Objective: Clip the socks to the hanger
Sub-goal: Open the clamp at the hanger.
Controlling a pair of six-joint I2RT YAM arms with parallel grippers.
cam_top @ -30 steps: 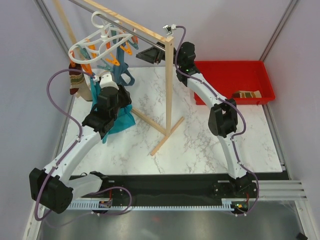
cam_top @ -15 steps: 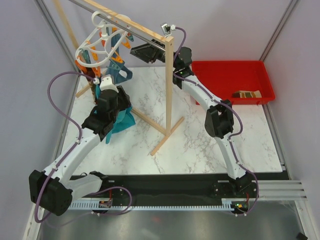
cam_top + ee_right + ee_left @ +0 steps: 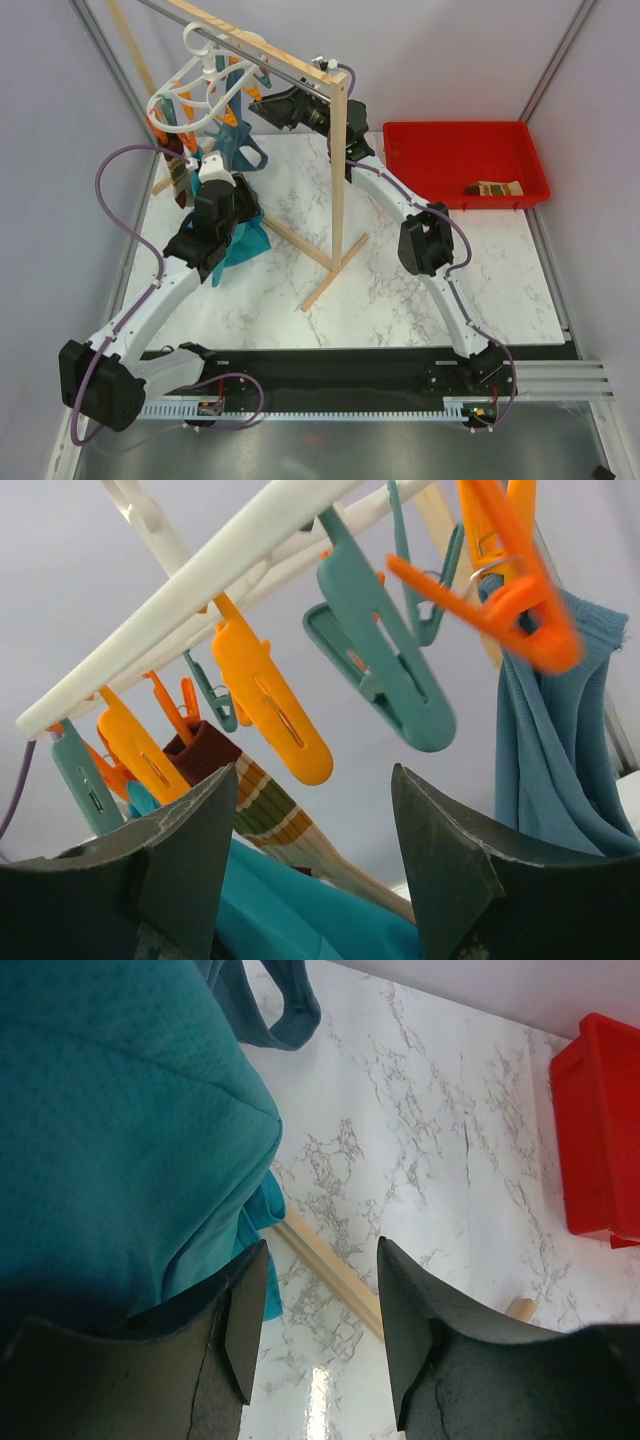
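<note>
Hanger [image 3: 195, 95] hangs on wooden rack [image 3: 340, 160] rail, rear left. One sock [image 3: 262, 805] hangs from it among clips [image 3: 265, 705], next to teal cloth [image 3: 110, 1110]. Other sock [image 3: 493, 188] lies in red bin [image 3: 440, 140], far right. Right claw [image 3: 315, 850] spread, empty, just below clips. Left claw [image 3: 320, 1325] spread, empty, cloth beside its left finger, tabletop [image 3: 420, 1160] beneath.
</note>
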